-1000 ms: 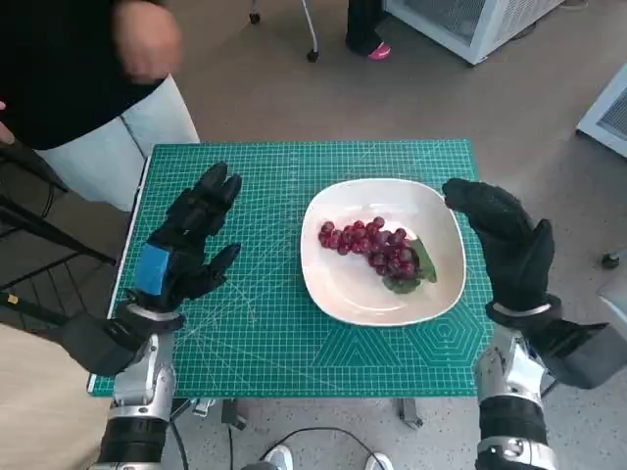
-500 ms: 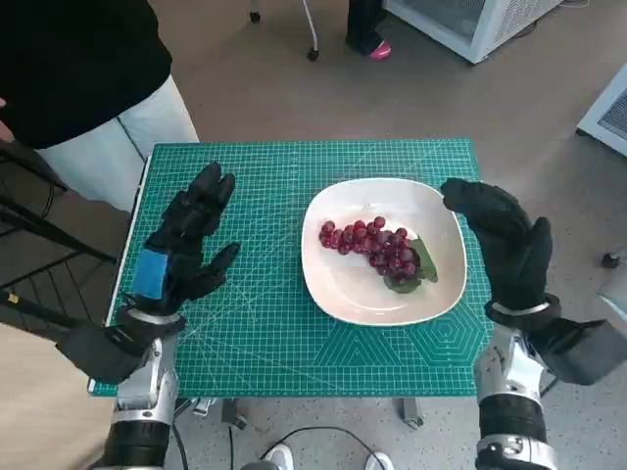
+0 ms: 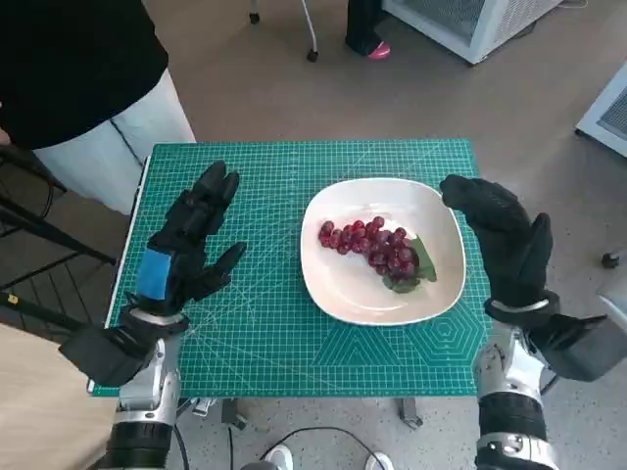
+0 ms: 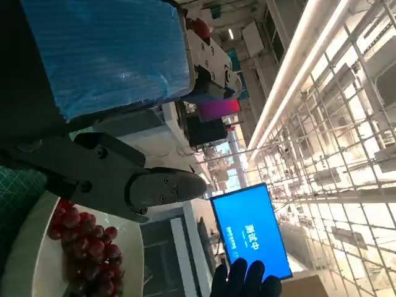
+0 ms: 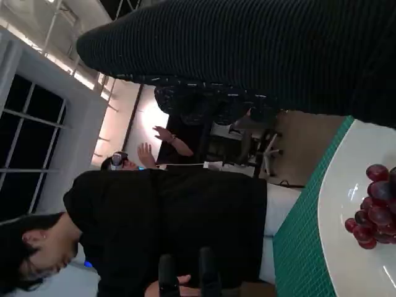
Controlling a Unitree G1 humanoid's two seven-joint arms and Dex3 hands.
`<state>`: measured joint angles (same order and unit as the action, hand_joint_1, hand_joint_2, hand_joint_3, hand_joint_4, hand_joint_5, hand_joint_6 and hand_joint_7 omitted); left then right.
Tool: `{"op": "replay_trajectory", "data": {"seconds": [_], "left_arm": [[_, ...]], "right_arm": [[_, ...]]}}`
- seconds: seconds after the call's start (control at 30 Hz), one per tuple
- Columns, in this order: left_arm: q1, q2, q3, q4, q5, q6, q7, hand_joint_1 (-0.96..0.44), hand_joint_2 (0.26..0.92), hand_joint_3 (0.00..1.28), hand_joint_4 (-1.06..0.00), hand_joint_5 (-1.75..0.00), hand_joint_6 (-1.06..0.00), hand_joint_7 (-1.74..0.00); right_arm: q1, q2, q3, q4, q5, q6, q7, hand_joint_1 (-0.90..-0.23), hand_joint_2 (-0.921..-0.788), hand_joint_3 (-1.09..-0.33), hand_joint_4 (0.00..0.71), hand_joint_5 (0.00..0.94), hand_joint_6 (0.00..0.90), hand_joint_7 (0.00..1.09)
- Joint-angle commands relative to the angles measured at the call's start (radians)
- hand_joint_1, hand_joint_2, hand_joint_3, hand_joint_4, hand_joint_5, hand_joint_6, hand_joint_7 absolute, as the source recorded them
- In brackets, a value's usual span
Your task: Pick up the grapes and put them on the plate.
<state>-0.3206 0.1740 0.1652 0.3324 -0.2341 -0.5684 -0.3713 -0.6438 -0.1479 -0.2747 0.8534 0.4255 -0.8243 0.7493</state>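
Note:
A bunch of dark red grapes (image 3: 375, 248) with a green leaf lies in the white plate (image 3: 338, 284) on the green cutting mat. The wrist views also catch the grapes (image 4: 83, 244) (image 5: 373, 215) and the plate's rim (image 4: 28, 260) (image 5: 334, 238). My left hand (image 3: 186, 240) hovers over the mat to the left of the plate, fingers spread, holding nothing. My right hand (image 3: 505, 240) hangs just past the plate's right edge, fingers apart and empty. The right hand's glove (image 4: 238, 281) shows far off in the left wrist view.
The green mat (image 3: 265, 333) covers the small table. A person in a black top and white trousers (image 3: 98, 88) stands at the table's far left corner, also seen as a person (image 5: 167, 210) in the right wrist view. White cabinets (image 3: 470, 24) stand on the floor beyond.
The person at the far left has drawn a hand out of the picture. My left hand has held still; the grapes and plate stay put.

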Motion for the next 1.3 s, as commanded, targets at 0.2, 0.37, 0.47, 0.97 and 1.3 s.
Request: {"op": "replay_trajectory", "data": {"seconds": [0.2, 0.37, 0.47, 0.97, 1.3], "left_arm": [[-0.006, 0.015, -0.003, -0.01, 0.005, -0.005, -0.002, -0.27, 0.921, 0.4, -0.32, 0.0, -0.35, -0.06], [-0.008, 0.017, -0.002, -0.003, 0.006, -0.008, -0.001, -0.27, 0.921, 0.4, -0.32, 0.0, -0.35, -0.06], [-0.007, 0.017, -0.002, -0.001, 0.006, -0.008, -0.002, -0.26, 0.921, 0.4, -0.32, 0.0, -0.35, -0.06], [0.01, 0.02, -0.002, -0.02, 0.003, -0.004, -0.004, -0.26, 0.921, 0.4, -0.32, 0.0, -0.36, -0.07], [0.029, 0.017, -0.005, -0.037, 0.007, -0.009, 0.001, -0.26, 0.921, 0.4, -0.33, -0.01, -0.36, -0.07]], "right_arm": [[0.009, 0.0, -0.004, 0.021, -0.002, 0.006, 0.007, -0.381, -0.921, -0.518, 0.551, 0.002, 0.506, 0.01], [0.009, 0.001, -0.004, 0.027, -0.003, -0.002, 0.008, -0.379, -0.921, -0.518, 0.552, 0.002, 0.506, 0.01], [0.007, 0.0, -0.005, 0.034, -0.003, -0.007, 0.009, -0.379, -0.921, -0.518, 0.552, 0.002, 0.505, 0.01], [0.01, -0.003, -0.009, 0.043, -0.002, -0.024, 0.016, -0.381, -0.921, -0.518, 0.552, 0.001, 0.505, 0.0], [0.016, -0.001, -0.007, 0.037, 0.0, -0.021, 0.018, -0.385, -0.921, -0.518, 0.552, 0.001, 0.505, 0.0]]}}
